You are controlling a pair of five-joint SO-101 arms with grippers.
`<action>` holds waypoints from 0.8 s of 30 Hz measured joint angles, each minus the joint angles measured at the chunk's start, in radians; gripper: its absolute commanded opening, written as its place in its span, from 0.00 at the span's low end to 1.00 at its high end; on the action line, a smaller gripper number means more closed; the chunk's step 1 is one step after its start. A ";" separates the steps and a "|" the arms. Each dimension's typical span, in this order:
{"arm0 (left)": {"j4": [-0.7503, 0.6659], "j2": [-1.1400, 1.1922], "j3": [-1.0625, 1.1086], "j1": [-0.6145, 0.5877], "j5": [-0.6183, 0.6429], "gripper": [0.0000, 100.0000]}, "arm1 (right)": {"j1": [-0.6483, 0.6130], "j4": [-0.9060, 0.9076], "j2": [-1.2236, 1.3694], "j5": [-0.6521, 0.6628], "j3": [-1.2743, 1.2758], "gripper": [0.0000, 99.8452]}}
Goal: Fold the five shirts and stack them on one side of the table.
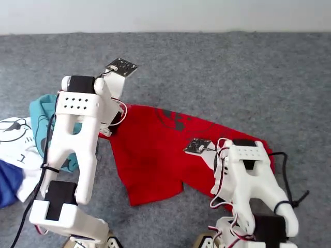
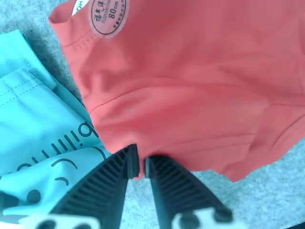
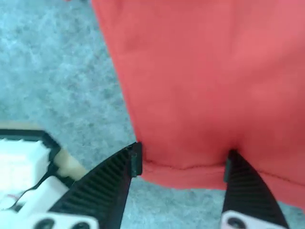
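A red shirt [image 1: 155,150] lies spread on the grey table, a dark print near its far edge. My left gripper [image 2: 139,164] is at the shirt's left edge, shut on a pinch of red fabric [image 2: 190,95]. My right gripper [image 3: 182,162] stands open over the red shirt's hem [image 3: 190,169], one finger [image 3: 131,160] at the cloth's edge and the other on the fabric. In the high view the right arm [image 1: 248,170] covers the shirt's right part. A teal shirt [image 2: 38,124] lies right beside the left gripper.
At the table's left edge lie the teal shirt [image 1: 41,111], a white shirt [image 1: 15,139] and a blue one [image 1: 8,183], bunched together. Grey table surface [image 1: 232,77] stretches open behind and to the right of the red shirt.
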 measured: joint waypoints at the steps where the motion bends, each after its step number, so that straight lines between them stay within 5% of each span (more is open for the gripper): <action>1: 0.000 0.000 0.000 0.000 0.000 0.01 | 0.000 -0.021 -0.002 0.000 0.014 0.22; 7: 0.000 0.000 0.000 0.000 0.000 0.01 | 0.012 -0.086 -0.002 0.000 0.018 0.04; 14: 0.000 0.000 0.000 0.000 0.000 0.01 | 0.011 -0.089 -0.002 0.000 0.018 0.01; 24: 0.009 0.002 -0.031 0.000 0.000 0.01 | 0.008 0.244 -0.250 0.000 -0.201 0.01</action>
